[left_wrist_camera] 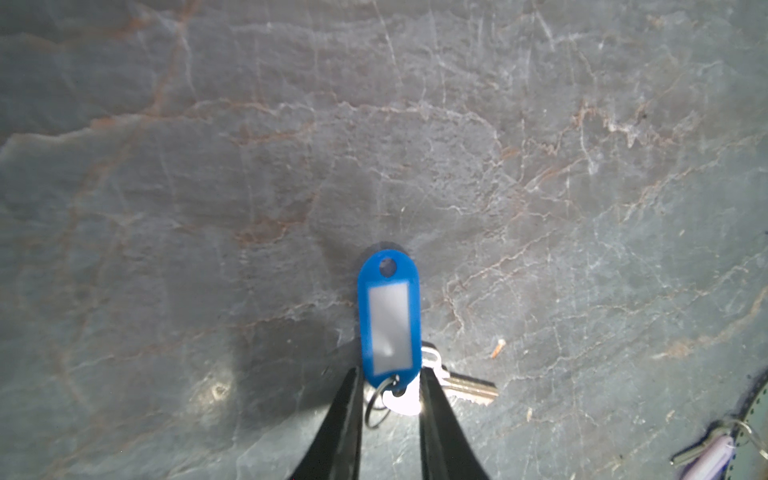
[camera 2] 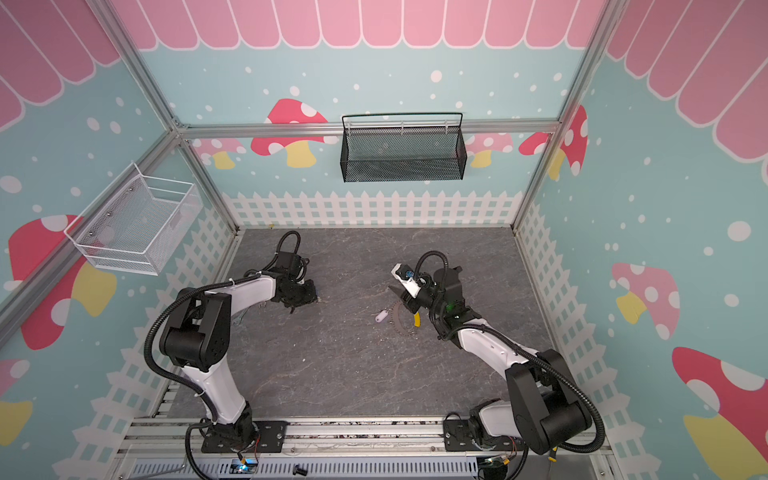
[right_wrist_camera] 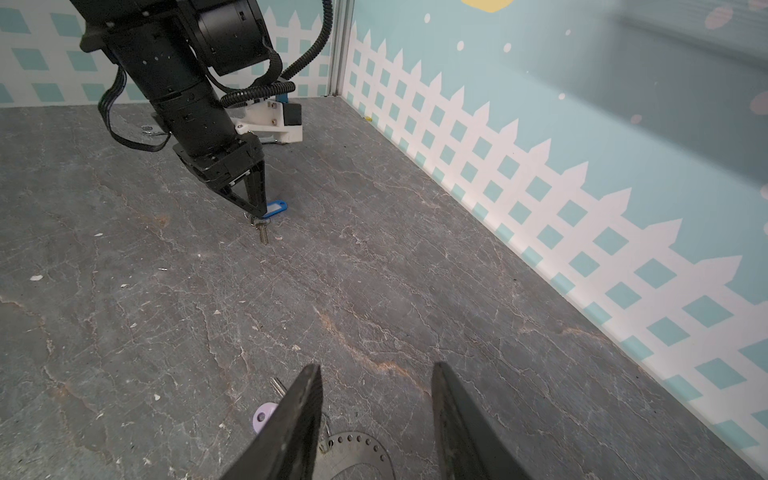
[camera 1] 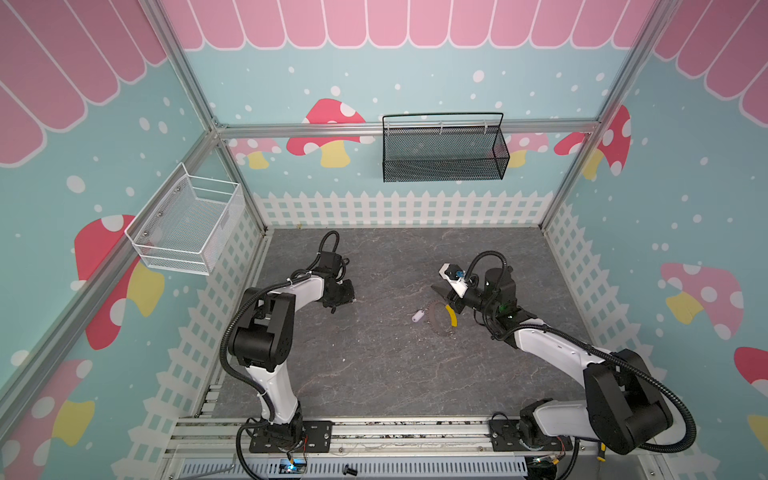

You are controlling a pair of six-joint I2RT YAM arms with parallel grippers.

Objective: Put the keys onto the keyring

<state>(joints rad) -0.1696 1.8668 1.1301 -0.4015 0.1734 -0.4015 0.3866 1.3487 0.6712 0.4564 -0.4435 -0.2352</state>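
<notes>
The blue-tagged key (left_wrist_camera: 388, 320) lies flat on the left half of the grey stone-patterned tabletop (left_wrist_camera: 208, 166), its silver blade angling out beside the tag. The left gripper (left_wrist_camera: 390, 371) stands over it, fingers (left_wrist_camera: 345, 415) drawn in close on either side of the tag's ring end and the key's bow; whether they already pinch it cannot be told. The tag's white label insert is blurred, and no writing on it can be read. Well apart, right of centre, the lilac-tagged key (camera 1: 418, 316) rests just beside the keyring (camera 1: 451, 317), a dark hoop with a yellow segment, also flat on the table. The right gripper (right_wrist_camera: 376, 368) hovers above the hoop, fingers (right_wrist_camera: 303, 415) partly open, holding nothing. On the back wall hangs a black mesh basket (camera 1: 444, 170); on the left wall, a white wire basket (camera 1: 166, 249). Each shows only its own bare mesh floor.
</notes>
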